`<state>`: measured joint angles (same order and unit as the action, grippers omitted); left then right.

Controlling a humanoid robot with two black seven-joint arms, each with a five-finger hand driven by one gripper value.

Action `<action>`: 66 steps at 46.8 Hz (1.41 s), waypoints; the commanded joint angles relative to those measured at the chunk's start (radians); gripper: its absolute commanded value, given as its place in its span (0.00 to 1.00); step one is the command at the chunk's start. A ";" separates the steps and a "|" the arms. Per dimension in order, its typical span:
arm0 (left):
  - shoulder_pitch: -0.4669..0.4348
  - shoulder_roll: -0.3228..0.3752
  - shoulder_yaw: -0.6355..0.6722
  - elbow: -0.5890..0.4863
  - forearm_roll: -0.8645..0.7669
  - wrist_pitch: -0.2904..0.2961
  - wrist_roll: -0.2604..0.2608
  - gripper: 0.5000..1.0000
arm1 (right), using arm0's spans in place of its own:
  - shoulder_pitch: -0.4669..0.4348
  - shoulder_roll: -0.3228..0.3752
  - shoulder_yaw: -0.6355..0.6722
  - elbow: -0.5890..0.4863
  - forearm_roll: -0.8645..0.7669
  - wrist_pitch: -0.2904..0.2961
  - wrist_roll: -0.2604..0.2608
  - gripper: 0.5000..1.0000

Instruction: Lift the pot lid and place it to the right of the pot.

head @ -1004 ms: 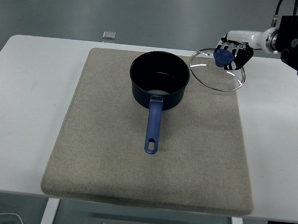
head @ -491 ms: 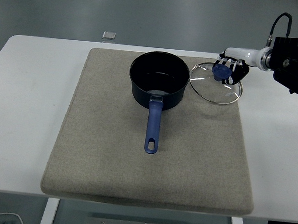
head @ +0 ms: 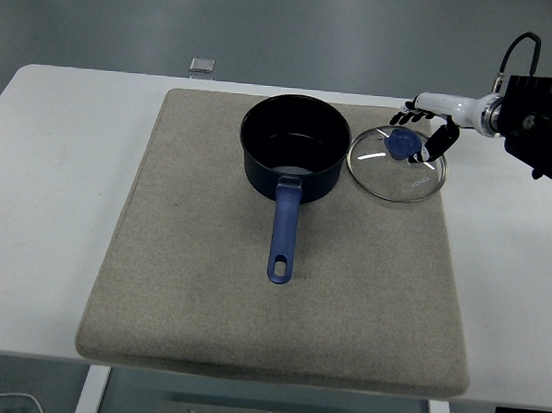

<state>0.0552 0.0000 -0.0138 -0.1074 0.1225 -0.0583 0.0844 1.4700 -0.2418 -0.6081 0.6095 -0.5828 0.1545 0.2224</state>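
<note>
A dark blue pot (head: 295, 146) with a blue handle (head: 284, 233) stands open on the grey mat (head: 198, 286). The glass lid (head: 396, 165) with a blue knob (head: 404, 144) lies flat on the mat just to the right of the pot. My right hand (head: 426, 131) hovers over the lid's far right side. Its fingers are spread beside the knob and do not close on it. My left arm is out of view.
A small grey square object (head: 202, 65) lies at the table's back edge. The white table (head: 45, 204) shows bare on both sides of the mat. My right forearm (head: 540, 123) comes in from the right edge.
The lid came down from a tilted, lifted position to lie flat on the mat right of the pot. My right hand opened off the knob.
</note>
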 commanded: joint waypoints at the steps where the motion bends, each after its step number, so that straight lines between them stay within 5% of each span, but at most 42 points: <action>1: 0.000 0.000 0.000 0.000 0.000 0.000 0.000 1.00 | 0.001 -0.008 0.051 0.001 0.000 0.026 0.002 0.80; 20: 0.000 0.000 0.000 0.000 0.000 0.000 0.000 1.00 | -0.059 -0.025 0.401 -0.005 0.145 0.195 -0.008 0.79; 36: 0.000 0.000 0.000 0.000 0.000 0.000 0.000 1.00 | -0.165 0.058 0.579 -0.080 0.440 0.195 -0.017 0.80; 55: 0.000 0.000 0.000 0.000 0.000 0.000 0.000 1.00 | -0.287 0.104 0.812 -0.109 0.773 0.195 -0.087 0.80; 66: 0.000 0.000 0.000 0.000 0.000 0.000 0.000 1.00 | -0.324 0.104 0.837 -0.109 0.963 0.195 -0.129 0.80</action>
<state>0.0552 0.0000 -0.0138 -0.1074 0.1228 -0.0583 0.0844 1.1554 -0.1381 0.2270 0.4996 0.3377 0.3497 0.1021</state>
